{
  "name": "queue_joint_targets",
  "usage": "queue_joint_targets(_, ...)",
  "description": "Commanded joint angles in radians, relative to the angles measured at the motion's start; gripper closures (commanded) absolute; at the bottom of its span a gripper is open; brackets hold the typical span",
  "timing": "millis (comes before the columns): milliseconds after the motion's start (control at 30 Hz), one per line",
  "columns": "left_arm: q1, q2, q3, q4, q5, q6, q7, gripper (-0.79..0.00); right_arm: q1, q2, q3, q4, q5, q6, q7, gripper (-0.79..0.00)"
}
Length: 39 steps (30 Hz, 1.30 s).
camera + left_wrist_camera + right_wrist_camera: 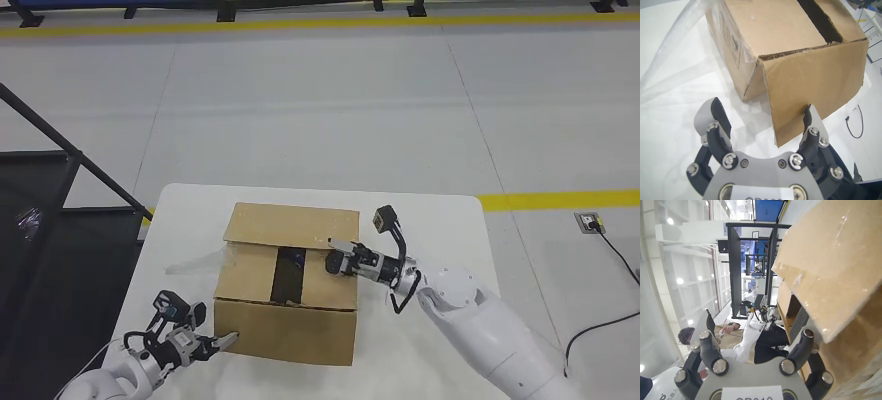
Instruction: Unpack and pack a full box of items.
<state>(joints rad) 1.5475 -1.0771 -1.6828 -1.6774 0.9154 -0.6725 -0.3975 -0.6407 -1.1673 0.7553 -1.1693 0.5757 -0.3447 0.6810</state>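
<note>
Box [290,285] on table [440,225]; left tool [762,103] released beside it, right tool [753,315] released atop.

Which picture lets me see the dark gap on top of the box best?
The top view: it looks down on the cardboard box, so the dark gap shows whole along its top. The left wrist view catches it slanted, as a dark strip. The right wrist view sees one flap close up.

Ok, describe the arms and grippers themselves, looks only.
White, rounded shells cover the left arm and right arm; a black cable loops at the right wrist. The left gripper and right gripper match: silver plates, black linkages, silver fingers with black ribbed pads, a white label at the base.
</note>
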Motion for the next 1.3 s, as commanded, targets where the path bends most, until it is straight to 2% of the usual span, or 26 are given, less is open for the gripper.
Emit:
queue_joint_targets(0, 0.0, 0.001, 0.005, -0.001, 0.003, 0.003, 0.001, -0.785, 0.013, -0.01, -0.009, 0.004, -0.033, 0.015, -0.046, -0.785)
queue_joint_targets(267, 0.003, 0.004, 0.019, 0.008, 0.001, 0.009, 0.015, -0.785, 0.053, -0.038, 0.002, 0.003, -0.094, -0.018, -0.12, -0.785)
queue_joint_targets(467, 0.003, 0.006, 0.032, 0.002, -0.002, 0.007, 0.017, -0.785, 0.123, -0.064, -0.017, 0.043, -0.295, 0.063, -0.289, -0.785)
queue_joint_targets(667, 0.003, 0.008, 0.05, -0.011, -0.004, 0.008, 0.018, -0.785, 0.188, -0.107, -0.041, 0.149, -0.326, 0.021, -0.35, -0.785)
queue_joint_targets(1000, -0.007, 0.011, 0.082, -0.016, 0.009, 0.019, 0.017, -0.785, 0.276, -0.187, -0.088, 0.348, -0.441, -0.069, -0.528, -0.785)
queue_joint_targets(1167, -0.011, 0.013, 0.088, -0.012, 0.002, 0.025, 0.017, -0.785, 0.3, -0.229, -0.106, 0.456, -0.437, -0.115, -0.542, -0.785)
queue_joint_targets(1267, -0.018, 0.014, 0.094, -0.01, -0.008, 0.027, 0.007, -0.785, 0.3, -0.229, -0.106, 0.456, -0.437, -0.115, -0.542, -0.785)
